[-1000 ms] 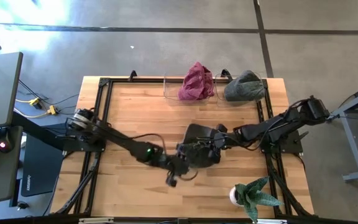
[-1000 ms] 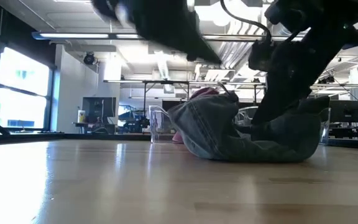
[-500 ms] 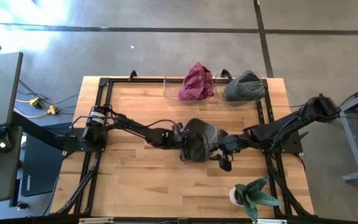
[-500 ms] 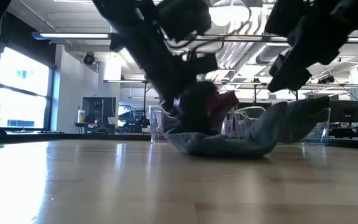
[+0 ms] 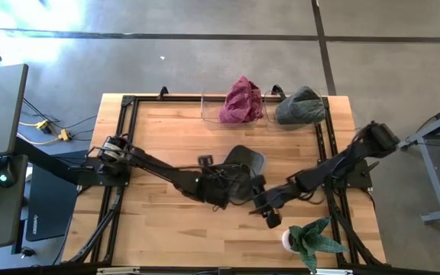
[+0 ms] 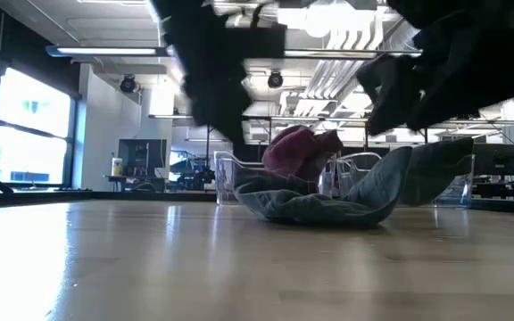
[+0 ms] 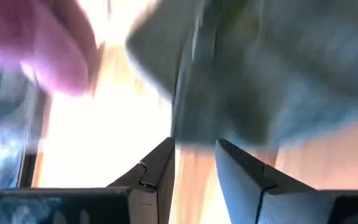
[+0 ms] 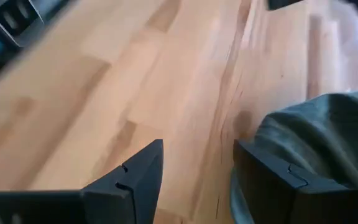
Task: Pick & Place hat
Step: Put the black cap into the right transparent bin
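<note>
The dark grey hat lies spread out, crown side on the wooden table's middle, one edge curling up. My left gripper hovers just over its near left side; in the left wrist view the fingers stand open, the hat ahead of them. My right gripper hangs open near the hat's near right side, above bare wood, with the hat's edge just beyond one finger.
Two clear bins stand at the far edge, one holding a maroon hat, the other a grey-green hat. A potted plant sits at the near right corner, close to my right arm. Bare wood lies on the table's left half.
The hat, bunched up high under both grippers a second ago, has dropped and now lies spread flat on the table. My right gripper has come off it and drawn back toward the near edge. My left gripper has swung around the hat's left side and tipped downward.
</note>
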Action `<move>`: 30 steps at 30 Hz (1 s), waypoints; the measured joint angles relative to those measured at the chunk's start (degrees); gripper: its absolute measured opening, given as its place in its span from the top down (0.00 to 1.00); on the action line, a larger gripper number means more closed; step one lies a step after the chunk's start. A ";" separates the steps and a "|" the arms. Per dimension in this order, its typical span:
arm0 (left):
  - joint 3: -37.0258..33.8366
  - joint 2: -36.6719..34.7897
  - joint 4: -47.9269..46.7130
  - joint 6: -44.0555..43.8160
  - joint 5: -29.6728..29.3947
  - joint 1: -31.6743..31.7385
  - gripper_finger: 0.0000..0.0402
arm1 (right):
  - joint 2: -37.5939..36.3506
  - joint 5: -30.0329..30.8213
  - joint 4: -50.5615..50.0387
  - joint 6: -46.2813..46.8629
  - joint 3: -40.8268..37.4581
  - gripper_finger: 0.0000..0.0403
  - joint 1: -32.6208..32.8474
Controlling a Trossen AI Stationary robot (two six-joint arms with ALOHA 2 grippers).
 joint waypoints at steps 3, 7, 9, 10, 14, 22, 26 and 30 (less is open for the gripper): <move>-1.25 0.19 -6.24 -5.45 1.39 0.19 0.73 | 4.90 0.36 -8.32 -2.90 5.18 0.48 0.00; -4.33 0.15 -3.70 -5.26 4.44 0.88 0.73 | 10.35 5.15 -20.58 -8.14 12.01 0.46 0.00; -5.35 0.14 -0.49 -3.98 5.97 1.03 0.73 | 12.56 8.89 -26.11 -10.45 15.01 0.47 0.00; -5.66 0.14 0.33 -3.52 6.28 1.05 0.73 | 13.54 10.39 -28.47 -12.05 16.24 0.48 0.00; -5.49 0.13 2.08 -1.57 6.50 0.97 0.73 | 16.63 13.52 -35.19 -19.34 18.64 0.56 -0.02; -5.42 -1.00 18.61 7.35 13.92 0.70 0.73 | 16.86 16.82 -37.12 -17.98 18.66 0.97 1.57; -5.18 0.61 31.88 11.73 23.06 3.00 0.73 | 16.73 21.21 -37.02 -16.84 18.66 0.94 4.97; -5.27 4.23 34.87 10.95 26.78 6.41 0.73 | 16.18 22.37 -36.84 -15.33 18.66 0.99 8.39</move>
